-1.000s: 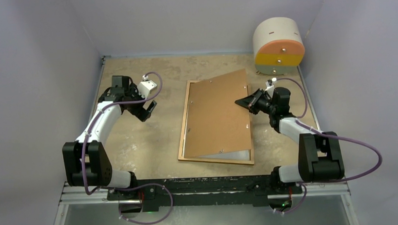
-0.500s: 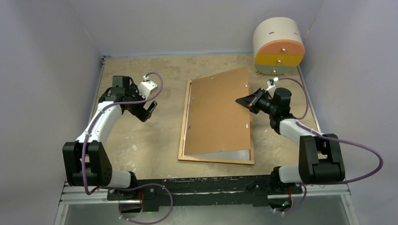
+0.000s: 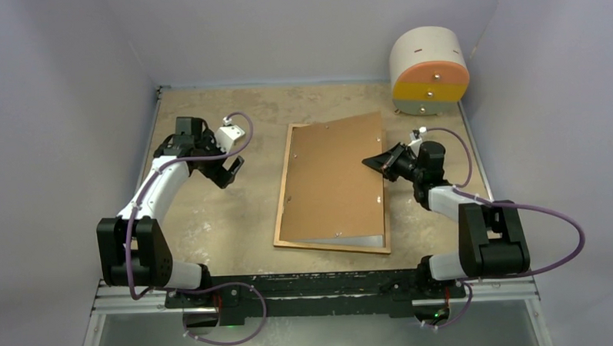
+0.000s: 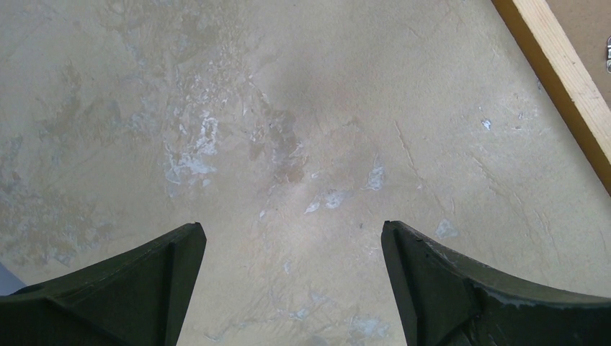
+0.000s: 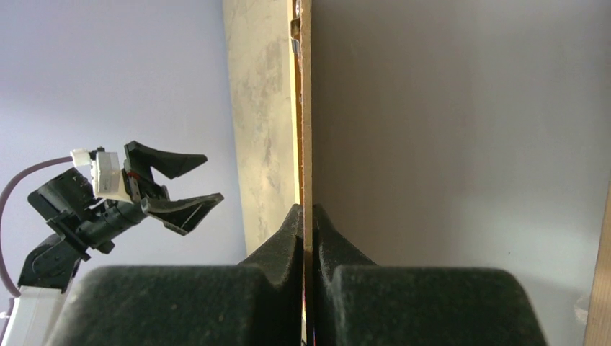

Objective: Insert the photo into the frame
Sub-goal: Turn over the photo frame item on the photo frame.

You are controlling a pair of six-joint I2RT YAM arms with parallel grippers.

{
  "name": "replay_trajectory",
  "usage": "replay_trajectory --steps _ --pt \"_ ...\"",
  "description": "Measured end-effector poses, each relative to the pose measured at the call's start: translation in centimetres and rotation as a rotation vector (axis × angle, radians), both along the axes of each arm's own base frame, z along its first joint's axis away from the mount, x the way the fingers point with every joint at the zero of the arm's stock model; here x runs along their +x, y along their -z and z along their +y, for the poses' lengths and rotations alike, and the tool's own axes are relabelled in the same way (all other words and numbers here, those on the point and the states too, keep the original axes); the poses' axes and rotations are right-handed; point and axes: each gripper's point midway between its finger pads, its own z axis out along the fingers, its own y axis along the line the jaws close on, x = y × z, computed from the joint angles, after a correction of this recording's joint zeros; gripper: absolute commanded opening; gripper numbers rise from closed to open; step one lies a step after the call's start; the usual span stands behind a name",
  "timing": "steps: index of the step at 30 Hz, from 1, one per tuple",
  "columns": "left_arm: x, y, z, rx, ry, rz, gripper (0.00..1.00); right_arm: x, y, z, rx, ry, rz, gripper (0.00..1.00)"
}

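Frame (image 3: 283, 197): large, thin orange-brown wood rails, lying flat at centre of top view, back side up, long axis running up-down, slightly skewed. Brown backing board (image 3: 334, 180) over it, right edge raised, tilted. Pale grey strip (image 3: 352, 240) exposed along lower edge; print or pane unclear.

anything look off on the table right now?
Yes. The backing board sits skewed over the frame, not seated, its right edge pinched by the right gripper. A pale strip shows under its near end. No visible damage.
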Motion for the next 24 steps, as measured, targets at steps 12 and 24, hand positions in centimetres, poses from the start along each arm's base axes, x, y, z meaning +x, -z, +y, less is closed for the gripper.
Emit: replay_trajectory --steps 12,24 --pt "-0.1 0.1 -0.3 0.003 0.010 0.002 1.00 -0.3 0.7 0.8 -0.012 0.012 0.008 0.00" --pt "-0.8 2.5 -0.2 0.012 0.011 0.053 1.00 -0.3 1.4 2.4 -0.022 0.001 0.016 0.00"
